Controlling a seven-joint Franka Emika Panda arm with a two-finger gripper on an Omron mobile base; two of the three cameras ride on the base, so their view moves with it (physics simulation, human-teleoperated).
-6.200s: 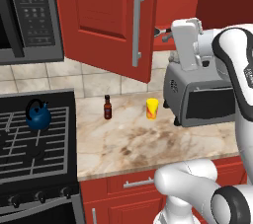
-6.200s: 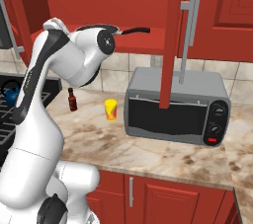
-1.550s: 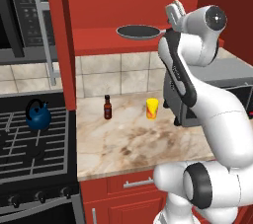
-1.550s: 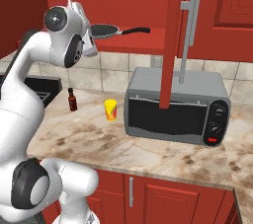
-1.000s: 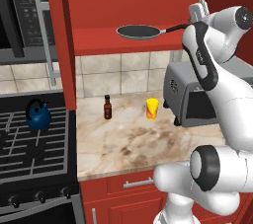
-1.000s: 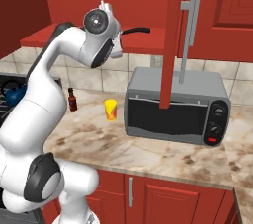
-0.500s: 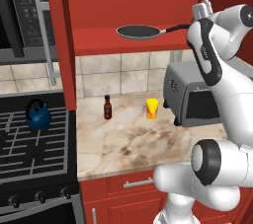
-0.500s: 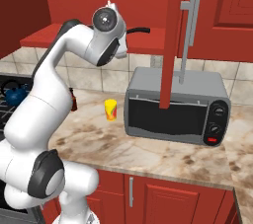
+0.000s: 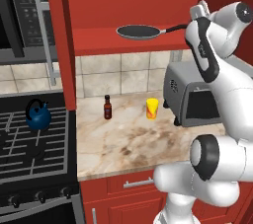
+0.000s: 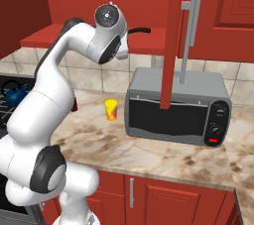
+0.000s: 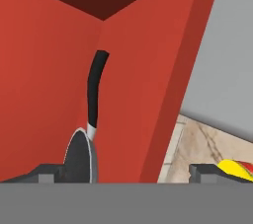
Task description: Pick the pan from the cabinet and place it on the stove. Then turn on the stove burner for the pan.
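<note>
The dark grey pan (image 9: 138, 31) lies on the red shelf (image 9: 99, 43) of the open cabinet, its slim black handle (image 9: 173, 29) pointing right. In the left base view my hand is level with the shelf, at the tip of that handle. In the hand view my gripper (image 11: 126, 174) is open, and the pan (image 11: 81, 156) appears edge-on just inside the left fingertip (image 11: 47, 173), its handle (image 11: 96, 90) running away from the hand. Nothing is held. The black stove (image 9: 29, 144) with its knobs (image 9: 37, 197) is at the lower left.
A blue kettle (image 9: 38, 115) stands on the stove grates. The open cabinet doors (image 9: 59, 35) (image 10: 173, 35) hang on either side of the shelf. On the counter (image 9: 133, 144) are a small bottle (image 9: 107, 107), a yellow cup (image 9: 152, 108) and a toaster oven (image 9: 190, 99). A microwave (image 9: 24, 16) hangs above the stove.
The arm has swung right, from beside the pan's bowl to the end of its handle. Over the last half second it has barely moved, and the jaws have stayed open.
</note>
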